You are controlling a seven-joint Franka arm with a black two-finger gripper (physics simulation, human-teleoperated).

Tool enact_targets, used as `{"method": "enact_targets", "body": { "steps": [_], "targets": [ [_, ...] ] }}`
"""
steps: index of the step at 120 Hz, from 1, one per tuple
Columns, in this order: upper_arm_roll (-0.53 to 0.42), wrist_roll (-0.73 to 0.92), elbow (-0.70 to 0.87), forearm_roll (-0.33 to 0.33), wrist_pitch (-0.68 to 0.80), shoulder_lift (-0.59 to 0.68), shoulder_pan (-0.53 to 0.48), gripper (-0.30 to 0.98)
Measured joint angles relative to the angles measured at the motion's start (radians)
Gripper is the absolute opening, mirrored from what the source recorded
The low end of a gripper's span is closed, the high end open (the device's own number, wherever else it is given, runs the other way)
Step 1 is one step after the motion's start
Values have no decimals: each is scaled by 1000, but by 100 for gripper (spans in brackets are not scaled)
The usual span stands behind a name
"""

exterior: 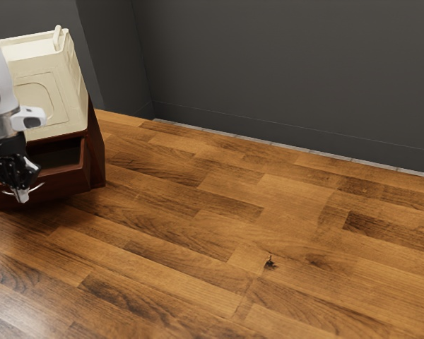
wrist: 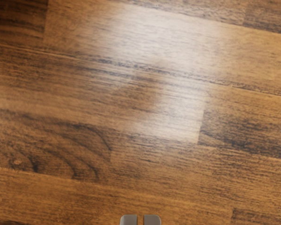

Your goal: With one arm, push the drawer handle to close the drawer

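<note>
Red-brown, the drawer (exterior: pixel 65 182) stands open at the exterior view's nine o'clock; the gripper (exterior: pixel 22 198) points down toward six o'clock, jaws drawn narrowly together, at the pale curved handle (exterior: pixel 38 188), contact unclear.

Exterior view: wood-plank surface (exterior: pixel 268 212) is lit warm and fairly bright, with pale glare at the exterior view's lower left; the dark gray wall (exterior: pixel 304 63) is left dim, and soft shadow is cast under the open drawer (exterior: pixel 56 185), whose inside is near black. Wrist view: planks are washed out by a broad white glare patch, cut by a darker smudge.
</note>
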State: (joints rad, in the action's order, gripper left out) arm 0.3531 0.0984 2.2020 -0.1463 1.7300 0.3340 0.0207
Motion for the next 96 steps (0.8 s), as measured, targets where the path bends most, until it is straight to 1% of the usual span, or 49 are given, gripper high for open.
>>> {"method": "enact_targets", "body": {
  "steps": [20,33,48,65,81,96],
  "targets": [
    [7,-22,96,10,181,-5,-59,-10],
    [9,-35,114,10,274,-28,-98,-10],
    [11,-47,117,12,372,-86,-109,-10],
    [26,-58,117,14,441,-117,-127,-10],
    [39,-66,116,14,494,-162,-127,-10],
    [61,-73,116,12,541,-177,-128,-10]
  ]
}}
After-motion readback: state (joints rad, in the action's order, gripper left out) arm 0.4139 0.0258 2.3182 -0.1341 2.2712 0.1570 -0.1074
